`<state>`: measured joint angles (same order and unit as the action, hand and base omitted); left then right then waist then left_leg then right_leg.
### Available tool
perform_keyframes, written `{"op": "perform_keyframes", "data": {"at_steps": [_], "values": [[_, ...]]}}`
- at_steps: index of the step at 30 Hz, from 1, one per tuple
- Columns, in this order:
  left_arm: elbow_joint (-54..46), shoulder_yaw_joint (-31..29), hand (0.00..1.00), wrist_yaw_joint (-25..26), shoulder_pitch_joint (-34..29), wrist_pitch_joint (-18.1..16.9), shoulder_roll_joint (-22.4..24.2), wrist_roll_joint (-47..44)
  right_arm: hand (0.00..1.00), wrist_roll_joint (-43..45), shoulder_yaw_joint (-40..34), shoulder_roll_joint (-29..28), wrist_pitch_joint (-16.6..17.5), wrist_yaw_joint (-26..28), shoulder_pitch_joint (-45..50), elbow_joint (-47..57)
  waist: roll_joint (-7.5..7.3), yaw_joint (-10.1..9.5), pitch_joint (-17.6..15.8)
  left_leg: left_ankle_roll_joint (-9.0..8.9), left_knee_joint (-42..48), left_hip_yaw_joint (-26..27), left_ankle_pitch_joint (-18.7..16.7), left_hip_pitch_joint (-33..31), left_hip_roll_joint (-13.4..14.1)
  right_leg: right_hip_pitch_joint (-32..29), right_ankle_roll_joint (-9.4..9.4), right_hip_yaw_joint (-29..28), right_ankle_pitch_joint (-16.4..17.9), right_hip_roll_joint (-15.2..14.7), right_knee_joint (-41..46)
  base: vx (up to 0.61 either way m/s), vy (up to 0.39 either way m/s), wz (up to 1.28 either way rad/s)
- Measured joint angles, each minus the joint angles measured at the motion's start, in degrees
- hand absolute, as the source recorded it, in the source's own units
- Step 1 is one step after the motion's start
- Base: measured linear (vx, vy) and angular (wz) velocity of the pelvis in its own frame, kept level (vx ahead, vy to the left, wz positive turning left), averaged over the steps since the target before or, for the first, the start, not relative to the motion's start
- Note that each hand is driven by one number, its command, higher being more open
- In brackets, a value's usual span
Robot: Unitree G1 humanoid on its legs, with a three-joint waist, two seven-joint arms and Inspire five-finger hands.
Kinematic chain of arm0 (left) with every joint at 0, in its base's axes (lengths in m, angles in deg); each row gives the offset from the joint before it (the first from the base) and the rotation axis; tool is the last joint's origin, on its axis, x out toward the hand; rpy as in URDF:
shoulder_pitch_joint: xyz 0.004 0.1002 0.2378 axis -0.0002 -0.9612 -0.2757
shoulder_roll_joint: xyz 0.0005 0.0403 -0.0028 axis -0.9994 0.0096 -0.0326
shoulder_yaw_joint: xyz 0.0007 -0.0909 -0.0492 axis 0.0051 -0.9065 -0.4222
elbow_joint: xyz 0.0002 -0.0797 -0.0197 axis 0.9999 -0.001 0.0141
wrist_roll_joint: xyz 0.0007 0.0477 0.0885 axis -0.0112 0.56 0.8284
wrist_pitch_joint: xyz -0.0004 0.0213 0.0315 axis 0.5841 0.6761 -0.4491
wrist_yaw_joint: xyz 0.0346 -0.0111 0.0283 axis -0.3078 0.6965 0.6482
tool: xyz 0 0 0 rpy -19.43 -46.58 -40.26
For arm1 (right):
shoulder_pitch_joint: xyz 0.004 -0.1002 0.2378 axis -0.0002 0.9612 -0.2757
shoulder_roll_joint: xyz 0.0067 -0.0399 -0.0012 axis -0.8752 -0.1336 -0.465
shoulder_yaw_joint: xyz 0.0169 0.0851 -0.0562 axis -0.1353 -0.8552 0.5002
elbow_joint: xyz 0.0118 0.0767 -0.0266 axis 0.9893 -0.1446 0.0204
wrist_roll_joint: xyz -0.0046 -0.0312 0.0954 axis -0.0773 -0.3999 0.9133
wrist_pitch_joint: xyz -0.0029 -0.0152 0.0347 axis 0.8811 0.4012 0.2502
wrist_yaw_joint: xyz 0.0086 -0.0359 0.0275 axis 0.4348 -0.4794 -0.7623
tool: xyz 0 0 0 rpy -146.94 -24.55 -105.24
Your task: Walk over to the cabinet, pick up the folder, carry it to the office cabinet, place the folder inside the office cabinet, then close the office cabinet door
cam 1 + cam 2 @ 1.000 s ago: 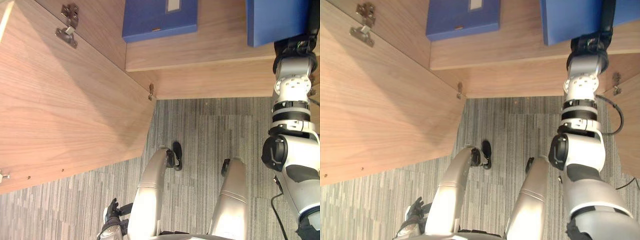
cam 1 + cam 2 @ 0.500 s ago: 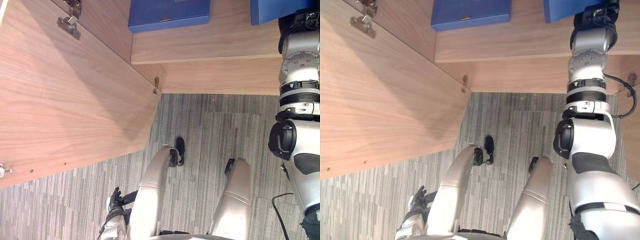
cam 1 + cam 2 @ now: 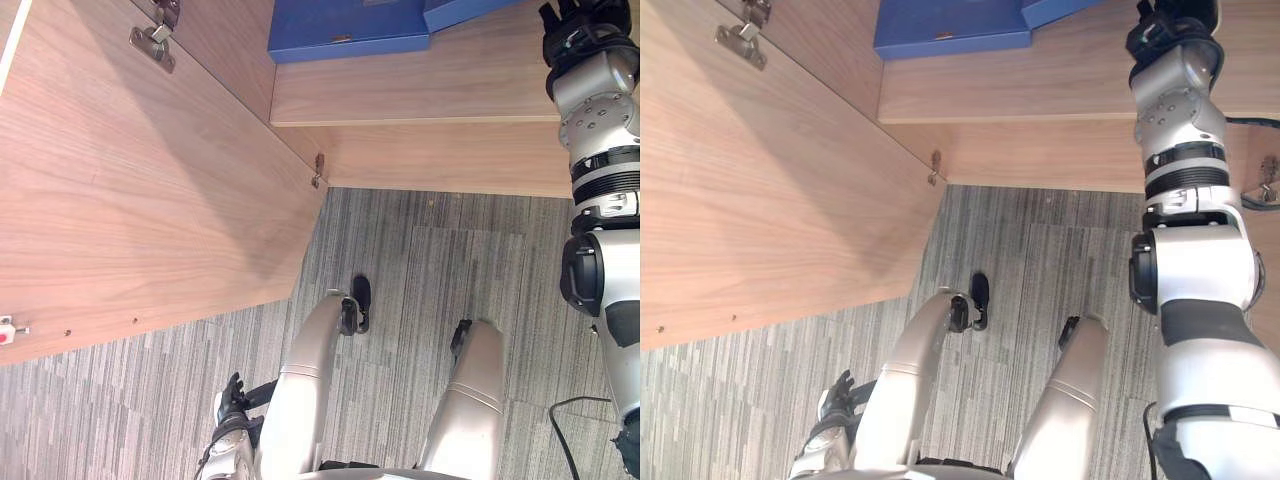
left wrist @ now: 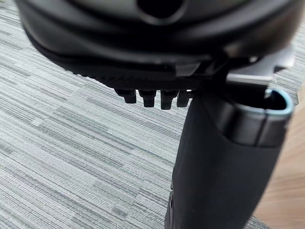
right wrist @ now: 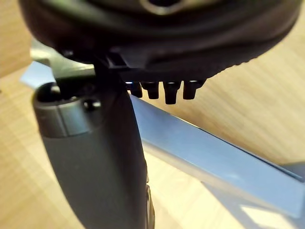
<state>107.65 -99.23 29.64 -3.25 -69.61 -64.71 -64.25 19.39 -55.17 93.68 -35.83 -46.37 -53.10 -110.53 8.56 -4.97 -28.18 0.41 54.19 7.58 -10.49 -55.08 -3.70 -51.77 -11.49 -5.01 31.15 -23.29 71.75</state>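
Where the right hand (image 3: 580, 22) meets the cabinet shelf (image 3: 420, 90), partly cut off, fingers (image 5: 174, 93) straight, blue folder (image 5: 214, 157) just past them, contact unclear, left hand (image 3: 230, 410) relaxed.

Two blue flat rectangular folders (image 3: 345, 28), second folder (image 3: 468, 10) beside first. Two open light-wood cabinet doors (image 3: 130, 200). One light-wood shelf board (image 3: 420, 90). Three silver metal hinges: upper door hinge (image 3: 743, 40), lower door hinge (image 3: 934, 166), right-side hinge (image 3: 1268, 180). One small white catch (image 3: 6, 330).
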Motion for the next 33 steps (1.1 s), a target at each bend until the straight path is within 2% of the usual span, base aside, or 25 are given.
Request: {"op": "perform_keyframes", "data": {"at_steps": [4, 9, 13, 17, 19, 24, 26, 29, 33], "values": [[-0.05, 0.01, 1.00, -0.61, 0.02, 0.20, -0.12, -0.03, 1.00, -4.20, 2.47, 0.52, -2.66, 2.53, -0.02, -1.85, -0.02, -0.01, -0.01, 0.00, 0.12, 0.00, 0.00, -0.05, 0.17, 0.00, 0.01, 0.00, -0.01, 0.20, -0.03, 0.01, -0.023, -0.01], [-0.38, 0.09, 1.00, -1.48, 0.02, 0.36, -0.38, -0.04, 1.00, -14.78, 5.41, 1.82, -5.62, 7.08, -0.02, -2.99, -0.05, -0.04, -0.03, 0.00, 0.12, -0.02, 0.00, -0.05, 0.33, 0.00, 0.02, 0.02, -0.02, 0.40, -0.11, 0.01, -0.020, -0.01], [-0.43, 0.19, 1.00, -2.97, -0.01, 0.40, -0.85, 0.04, 1.00, -30.43, 8.48, 3.85, -7.40, 13.35, -0.02, -3.17, -0.05, -0.09, -0.03, 0.01, 0.04, -0.02, 0.00, 0.01, 0.33, 0.11, 0.02, 0.08, -0.05, 0.39, -0.25, 0.00, 0.000, 0.00], [-0.70, 0.53, 1.00, -4.61, -0.27, 0.39, -1.42, 0.09, 1.00, -43.36, 11.30, 5.01, -7.44, 18.96, 0.51, -2.84, -0.09, -0.21, -0.02, 0.01, -0.42, -0.25, 0.00, 0.70, 0.38, 1.16, 0.06, 0.60, -0.16, 0.41, -1.02, 0.00, 0.000, 0.00], [-1.05, 0.81, 1.00, -6.02, -0.42, 0.40, -1.82, 0.84, 1.00, -53.34, 12.21, 5.60, -6.33, 22.00, 2.75, -0.98, -0.11, -0.51, -0.02, 0.08, -1.11, -0.29, 0.05, 1.50, 0.41, 2.14, 0.01, 0.99, -0.42, 0.42, -2.00, 0.00, 0.000, 0.00], [-4.29, 3.34, 1.00, -8.16, -2.45, 0.40, -3.39, 2.26, 1.00, -67.58, 17.05, 7.44, -2.53, 28.68, 8.74, 4.62, -0.70, -0.93, 0.00, 0.40, -3.73, 0.23, 0.24, 3.66, 1.33, 4.48, 0.63, 1.52, -2.11, 1.13, -6.07, 0.03, 0.000, -0.11], [-5.34, 4.49, 1.00, -8.66, -2.91, 0.40, -4.18, 2.83, 1.00, -72.42, 18.21, 8.55, -1.55, 29.98, 11.38, 6.44, -1.57, -1.30, 0.20, 0.62, -5.10, 0.99, 0.38, 4.92, 1.46, 5.38, 0.52, 1.26, -2.73, 1.18, -7.67, 0.05, 0.004, -0.15], [-7.42, 5.82, 1.00, -9.15, -4.24, 0.40, -5.41, 2.84, 1.00, -76.81, 19.44, 9.53, -0.49, 30.15, 16.36, 10.43, -2.71, -1.12, 0.46, 0.79, -6.69, 1.54, 0.38, 6.55, 1.64, 7.01, 0.50, 1.36, -3.51, 1.29, -10.06, 0.04, 0.010, -0.11], [-9.86, 7.93, 1.00, -9.67, -6.16, 0.43, -6.88, 2.86, 1.00, -76.37, 20.21, 11.46, 1.58, 30.62, 20.97, 13.08, -3.53, -1.06, 0.84, 1.14, -9.07, 2.45, 0.58, 8.68, 1.79, 8.94, 0.33, 1.38, -4.89, 1.48, -13.46, 0.05, 0.026, -0.15]]}}
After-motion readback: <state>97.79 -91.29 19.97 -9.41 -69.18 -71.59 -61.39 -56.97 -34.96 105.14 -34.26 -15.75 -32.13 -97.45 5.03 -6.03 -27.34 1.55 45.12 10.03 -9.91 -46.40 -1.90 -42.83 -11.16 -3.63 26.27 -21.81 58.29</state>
